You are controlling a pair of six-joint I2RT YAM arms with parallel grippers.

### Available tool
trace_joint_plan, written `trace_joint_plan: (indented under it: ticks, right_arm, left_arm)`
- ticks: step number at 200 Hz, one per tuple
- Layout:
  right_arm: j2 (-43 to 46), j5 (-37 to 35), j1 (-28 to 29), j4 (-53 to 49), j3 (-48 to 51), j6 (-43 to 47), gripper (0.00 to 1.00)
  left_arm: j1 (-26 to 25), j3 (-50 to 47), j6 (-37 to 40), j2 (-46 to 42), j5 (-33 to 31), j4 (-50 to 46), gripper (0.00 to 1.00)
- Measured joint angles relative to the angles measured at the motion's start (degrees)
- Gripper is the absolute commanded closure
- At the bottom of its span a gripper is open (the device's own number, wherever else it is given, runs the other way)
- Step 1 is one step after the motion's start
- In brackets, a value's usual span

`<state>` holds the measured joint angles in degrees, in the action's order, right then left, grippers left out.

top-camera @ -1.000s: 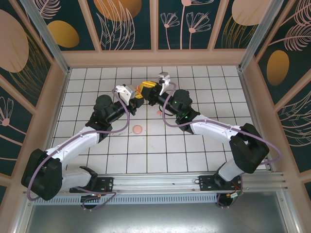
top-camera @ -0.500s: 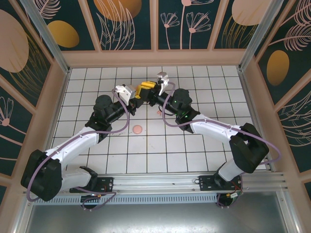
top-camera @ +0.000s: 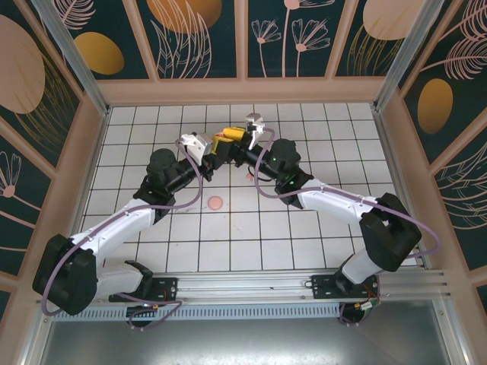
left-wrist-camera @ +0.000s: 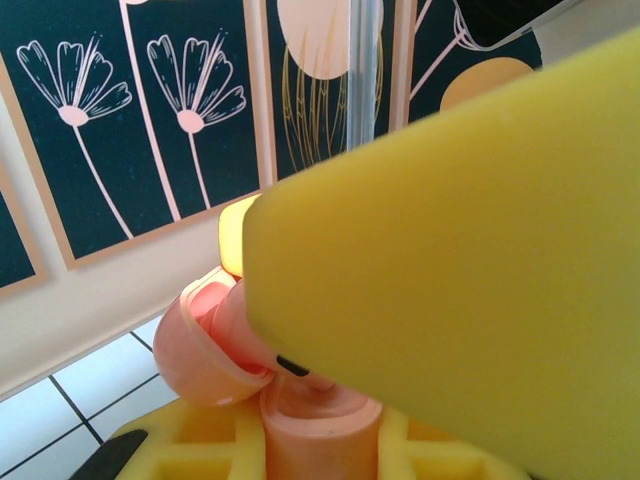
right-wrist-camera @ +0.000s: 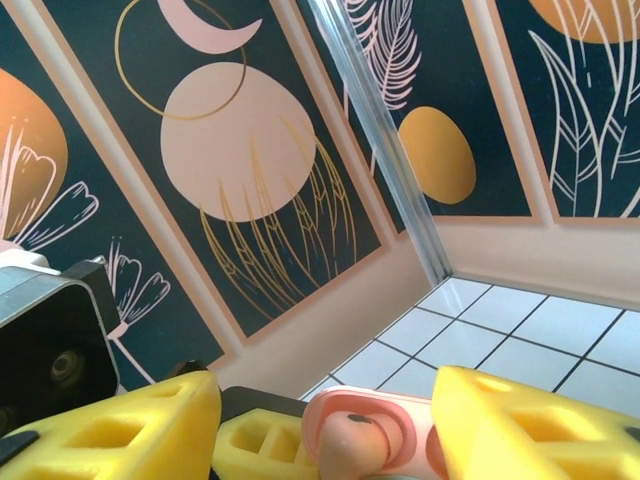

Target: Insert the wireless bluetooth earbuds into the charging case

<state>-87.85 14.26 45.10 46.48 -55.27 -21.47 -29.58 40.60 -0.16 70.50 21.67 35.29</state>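
Charging case [right-wrist-camera: 365, 425] btwn L end effector [left-wrist-camera: 300, 390] & R end effector [right-wrist-camera: 330, 440], above table [top-camera: 251, 228]; round item [top-camera: 216, 202] nearer.

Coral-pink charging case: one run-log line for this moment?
left gripper: shut on open coral-pink plastic charging case | right gripper: open, fingers either side of case | small coral-pink earbud: seated in case

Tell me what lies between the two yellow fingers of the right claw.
The pink charging case lies between those fingers; the right wrist view shows it.
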Motion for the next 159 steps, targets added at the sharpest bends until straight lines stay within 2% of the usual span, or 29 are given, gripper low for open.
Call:
trace_joint_plan:
  ticks: [45,159]
  right_arm:
    - [1.4,0.9,0.0,-1.8,0.0,-1.0,0.3]
    - [7.3,3.5,-1.0,-6.5,-1.0,-5.1,0.23]
  left_arm:
    - [-0.1,0.0,-0.1,0.0,0.6,0.3,1.0]
    - [-0.8,0.0,-0.5,-0.4,2.6,6.1,1.0]
